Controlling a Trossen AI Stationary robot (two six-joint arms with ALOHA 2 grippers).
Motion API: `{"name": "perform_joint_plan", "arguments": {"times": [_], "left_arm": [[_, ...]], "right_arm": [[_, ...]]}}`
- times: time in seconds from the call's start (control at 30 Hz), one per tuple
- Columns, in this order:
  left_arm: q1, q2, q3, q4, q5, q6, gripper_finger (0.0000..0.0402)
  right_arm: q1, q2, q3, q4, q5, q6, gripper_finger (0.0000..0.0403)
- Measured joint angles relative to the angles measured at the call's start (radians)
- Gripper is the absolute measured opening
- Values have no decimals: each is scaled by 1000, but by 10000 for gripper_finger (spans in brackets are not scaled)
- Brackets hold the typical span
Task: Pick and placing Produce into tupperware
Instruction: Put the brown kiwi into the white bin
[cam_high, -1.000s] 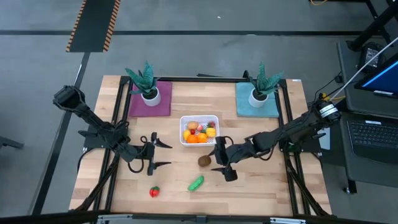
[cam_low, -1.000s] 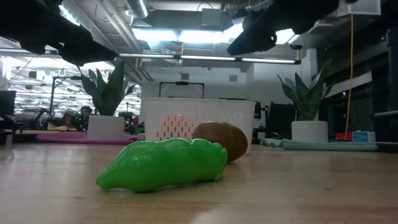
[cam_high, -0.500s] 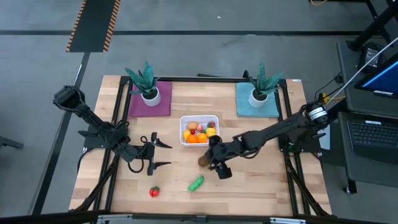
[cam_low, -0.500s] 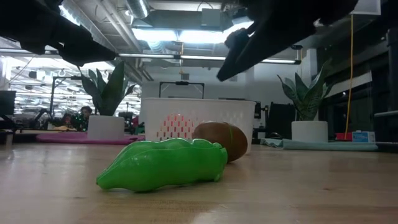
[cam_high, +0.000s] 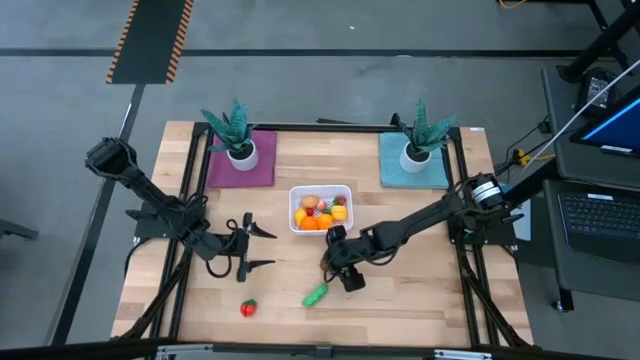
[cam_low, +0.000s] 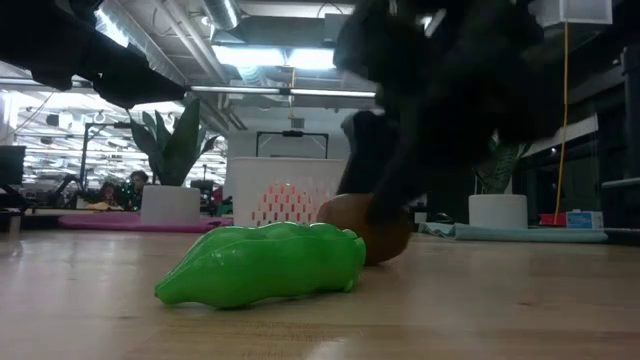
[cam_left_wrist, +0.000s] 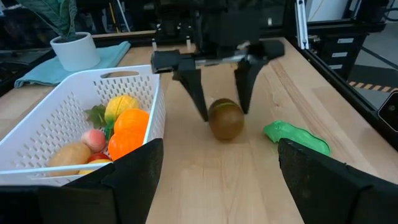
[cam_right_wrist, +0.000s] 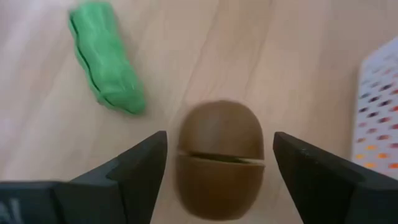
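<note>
Two dark arms work over the wooden table (cam_high: 420, 300), and nearest the front edge lie the loose pieces of Produce: a small red piece (cam_high: 248, 308) toward the left and the elongated green piece (cam_high: 316, 295) toward the middle, both flat on the wood and well apart from each other. Just behind the green piece sits the brown piece (cam_left_wrist: 225, 119), rounded with a seam across it, resting on the table close to the green one but not touching it in the left wrist view. The right gripper (cam_left_wrist: 221, 107) has its fingers spread wide and pointing down, one on each side of the brown piece; in the right wrist view the piece (cam_right_wrist: 219, 158) lies between the two fingers with a gap showing on either side, so the claw stands released and grasps nothing. To the left, at about the same depth, the left gripper (cam_high: 262, 248) waits above bare wood with its fingers parted and empty, well apart from every piece. Farther back, near the table's middle, stands the tupperware (cam_high: 294, 192), a white perforated container already holding several yellow, orange, red and tan pieces. At the far edge two spiky green potted plants stand in white pots, the left one (cam_high: 233, 130) on a magenta mat (cam_high: 262, 168) and the right one (cam_high: 420, 130) on a teal mat (cam_high: 436, 170).
</note>
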Motion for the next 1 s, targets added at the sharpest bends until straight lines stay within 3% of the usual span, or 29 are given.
{"name": "perform_joint_plan", "arguments": {"times": [0.23,1.0], "left_arm": [[0,0,0,0,0,0,308],[0,0,0,0,0,-1,309]], "right_arm": [[-5,36,1,26,50,-17,294],[-5,39,-2,-43,52,-16,294]]}}
